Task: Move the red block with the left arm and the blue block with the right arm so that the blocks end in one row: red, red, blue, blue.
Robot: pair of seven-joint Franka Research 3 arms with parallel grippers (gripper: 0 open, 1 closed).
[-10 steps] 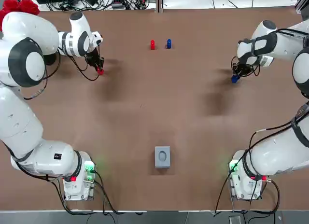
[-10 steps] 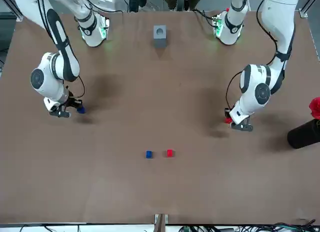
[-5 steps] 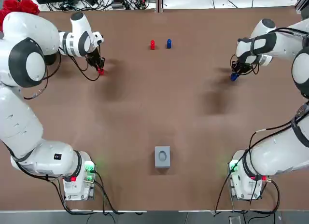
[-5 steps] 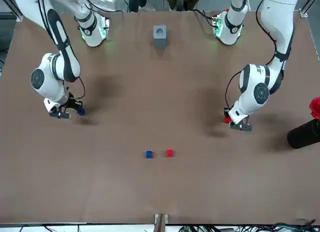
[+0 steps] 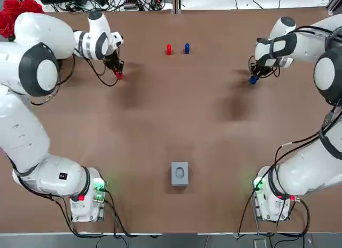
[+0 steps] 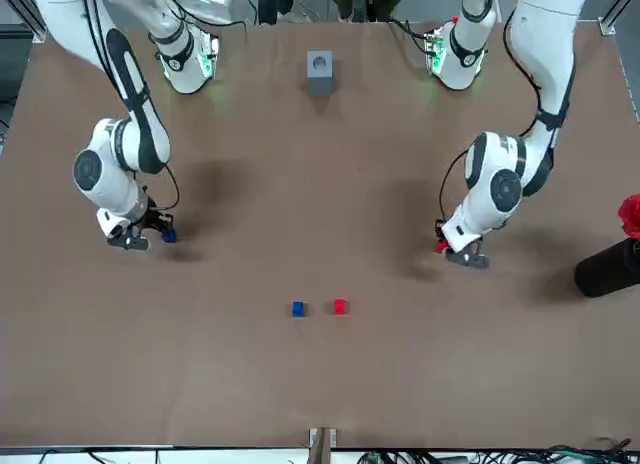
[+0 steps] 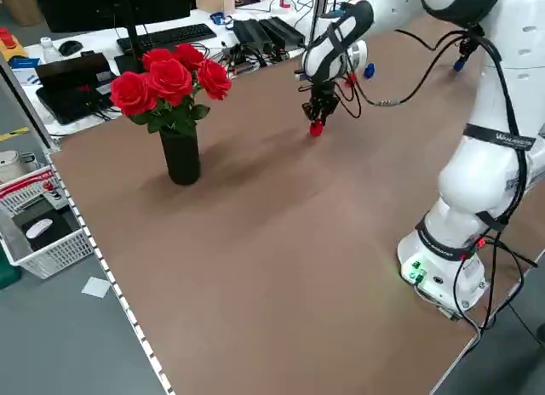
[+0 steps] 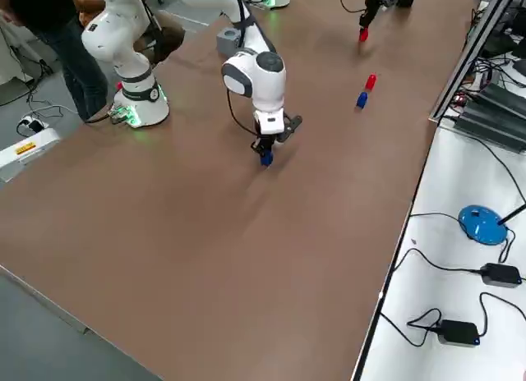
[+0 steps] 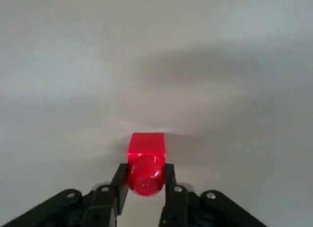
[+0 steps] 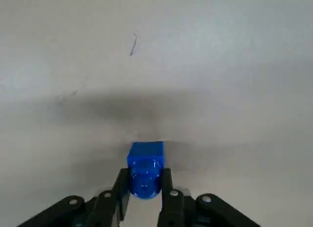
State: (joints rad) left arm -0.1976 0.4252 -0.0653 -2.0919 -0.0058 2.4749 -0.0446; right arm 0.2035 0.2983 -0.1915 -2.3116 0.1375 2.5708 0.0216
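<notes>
Held red block [image 9: 145, 161] is clamped in left gripper [image 5: 118, 73], low over the far-left part of table [image 5: 176, 114]. Held blue block [image 10: 145, 169] is clamped in right gripper [image 5: 253, 78], low over the far-right part. Between them at far middle stand 2 free blocks, free red block [image 5: 169, 49] just beside free blue block [image 5: 186, 47], not touching. Grey box [image 5: 179, 173] sits between the arm bases. Rose vase [image 7: 180, 152] is at the far-left corner.

A small red block [image 5: 169, 49] and a small blue block [image 5: 186, 48] stand side by side, a little apart, at the far middle of the table [image 5: 176, 114], red on the left. A second red block [image 5: 119, 75] sits clamped in the left gripper [image 9: 145, 180] at far left. A second blue block [image 5: 253, 80] sits clamped in the right gripper [image 10: 145, 185] at far right.
</notes>
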